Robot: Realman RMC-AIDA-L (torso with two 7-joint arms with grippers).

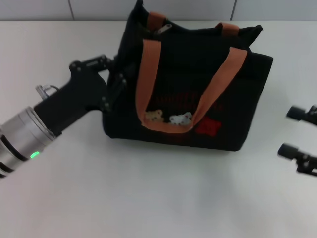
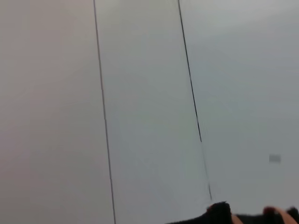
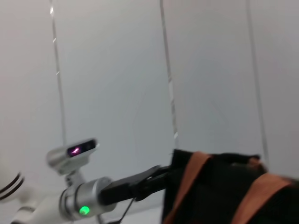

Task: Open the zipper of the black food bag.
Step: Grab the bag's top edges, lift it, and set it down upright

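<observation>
Black food bag (image 1: 198, 94) upright mid-counter (image 1: 148, 198). Left end effector (image 1: 115, 82) pressed against its left end, apparently bracing it; it's slightly open. Zipper pull (image 1: 163, 29) at top left. Right end effector (image 1: 298, 133) spread, idle, well apart.

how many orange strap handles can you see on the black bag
2. One orange handle loops down the front of the black food bag above the bear patches; the other peeks over the back top edge.

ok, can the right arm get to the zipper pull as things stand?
Probably yes. The right gripper is held open above the table beside the black food bag, apart from it. The zipper pull lies exposed on top at the far left end, near the left gripper.
</observation>
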